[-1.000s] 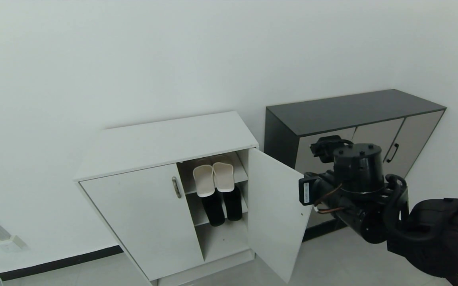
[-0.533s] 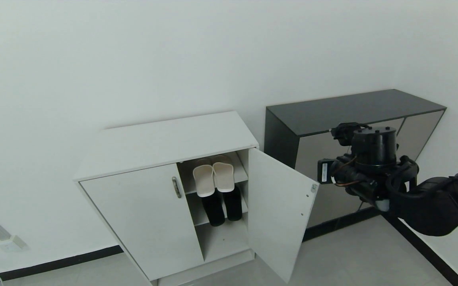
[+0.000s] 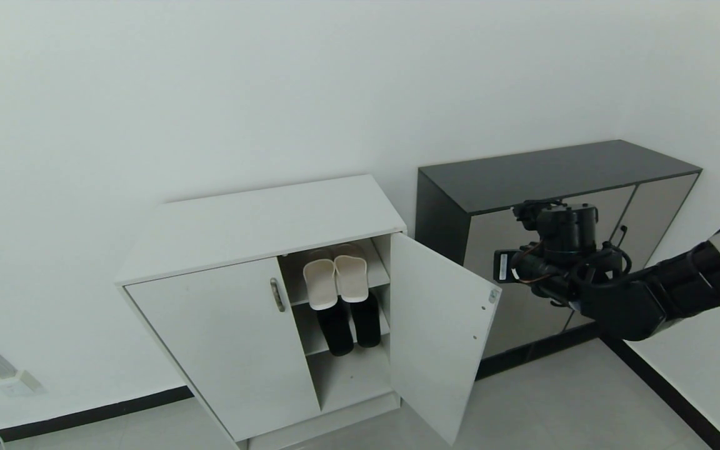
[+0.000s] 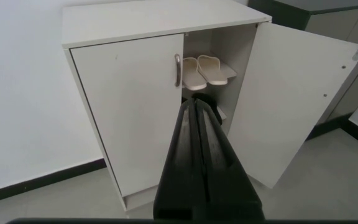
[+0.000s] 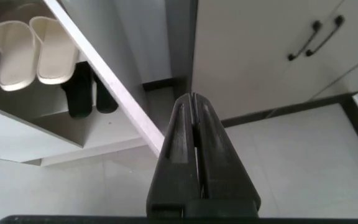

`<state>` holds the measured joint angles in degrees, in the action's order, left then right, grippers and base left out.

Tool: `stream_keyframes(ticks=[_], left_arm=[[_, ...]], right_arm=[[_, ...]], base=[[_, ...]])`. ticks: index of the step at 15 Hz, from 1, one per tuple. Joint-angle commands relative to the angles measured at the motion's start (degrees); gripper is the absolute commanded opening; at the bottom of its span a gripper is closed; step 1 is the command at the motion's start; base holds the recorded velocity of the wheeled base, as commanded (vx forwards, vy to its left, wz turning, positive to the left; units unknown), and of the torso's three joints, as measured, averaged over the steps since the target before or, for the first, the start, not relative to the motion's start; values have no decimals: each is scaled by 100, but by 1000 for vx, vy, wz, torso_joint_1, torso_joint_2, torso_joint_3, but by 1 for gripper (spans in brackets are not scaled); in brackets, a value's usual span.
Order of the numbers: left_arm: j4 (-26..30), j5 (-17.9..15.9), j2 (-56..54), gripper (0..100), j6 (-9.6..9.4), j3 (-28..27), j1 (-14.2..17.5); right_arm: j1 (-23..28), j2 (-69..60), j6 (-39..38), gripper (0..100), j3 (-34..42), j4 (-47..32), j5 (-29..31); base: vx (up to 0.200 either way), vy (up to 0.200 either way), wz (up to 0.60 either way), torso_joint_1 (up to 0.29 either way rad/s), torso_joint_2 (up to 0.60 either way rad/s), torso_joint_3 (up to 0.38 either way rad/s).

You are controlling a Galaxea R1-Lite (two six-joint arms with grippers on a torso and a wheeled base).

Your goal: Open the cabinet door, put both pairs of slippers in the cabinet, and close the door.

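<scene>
The white cabinet (image 3: 260, 219) stands against the wall with its left door shut and its right door (image 3: 438, 325) swung open. A white pair of slippers (image 3: 335, 281) lies on the top shelf, and a black pair (image 3: 350, 325) on the shelf below. My right gripper (image 3: 530, 209) hangs shut and empty to the right of the open door, behind its outer face and in front of the dark cabinet. In the right wrist view my right gripper (image 5: 194, 102) sits just past the door's edge (image 5: 114, 81). My left gripper (image 4: 194, 106) is shut and empty, facing the cabinet's opening below the white slippers (image 4: 207, 68).
A dark cabinet (image 3: 554, 169) with plain grey-beige doors and black handles (image 5: 319, 34) stands close to the right of the open door. Grey floor lies in front of both cabinets. A wall fitting with a cable (image 3: 13, 381) sits low at the far left.
My right arm has drawn back from the open door's edge, sinking and shifting right toward the dark cabinet. The door and both pairs of slippers have stayed put.
</scene>
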<state>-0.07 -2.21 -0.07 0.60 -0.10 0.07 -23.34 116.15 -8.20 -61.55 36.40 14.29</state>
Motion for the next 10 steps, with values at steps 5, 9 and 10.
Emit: stream_keyframes(ticks=[5,9,10], left_arm=[[-1,1,7,0,-7,1,1],[-1,1,7,0,2,1,1],[-1,1,7,0,2,1,1]], right_arm=[[67,628,-76,0,-384,43,-251],[67,865,-85,0,-498,43,-251],[67,874,-85,0,-507,43,-251]], base=[[0,0,0,0,0,0],[0,0,0,0,0,0],[0,0,0,0,0,0]])
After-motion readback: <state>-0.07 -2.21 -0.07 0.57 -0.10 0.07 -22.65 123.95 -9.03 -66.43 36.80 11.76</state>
